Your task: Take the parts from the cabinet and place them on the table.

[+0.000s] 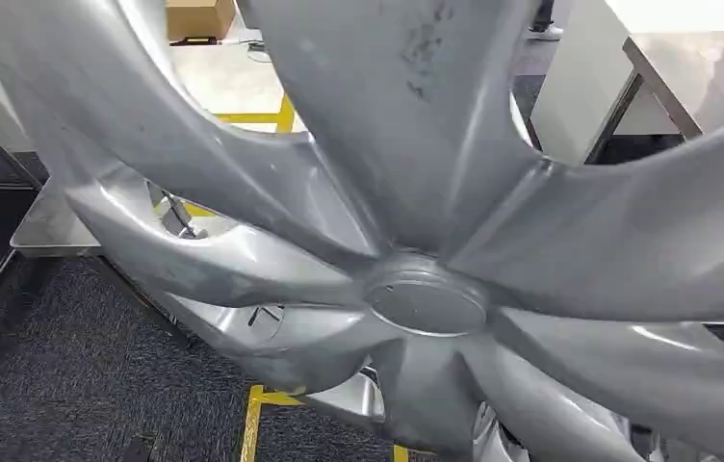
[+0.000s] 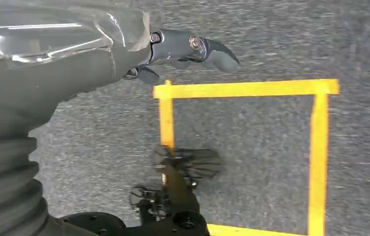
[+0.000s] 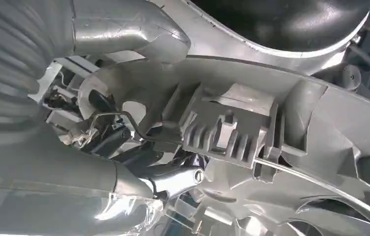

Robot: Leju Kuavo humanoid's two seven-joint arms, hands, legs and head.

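The silver wheel cover (image 1: 426, 298) is held up close to the head camera, its spokes fanning out from the round hub at about five o'clock of centre and blocking most of the forward view. In the right wrist view the right hand (image 3: 138, 162) grasps the ribbed back of the cover, dark fingers hooked among the clips and wire ring. The left hand (image 2: 188, 51) shows above the carpet, fingers loosely curled; whether it grips the cover's edge I cannot tell.

Through the spoke gaps lie yellow floor tape (image 1: 254, 414) at seven o'clock, a steel table (image 1: 50, 226) at nine and another table (image 1: 695, 77) at two.

Risks, as I judge them: the cover blinds the walk, so a rim could strike a table edge, and a one-sided hold may let it swing or slip.
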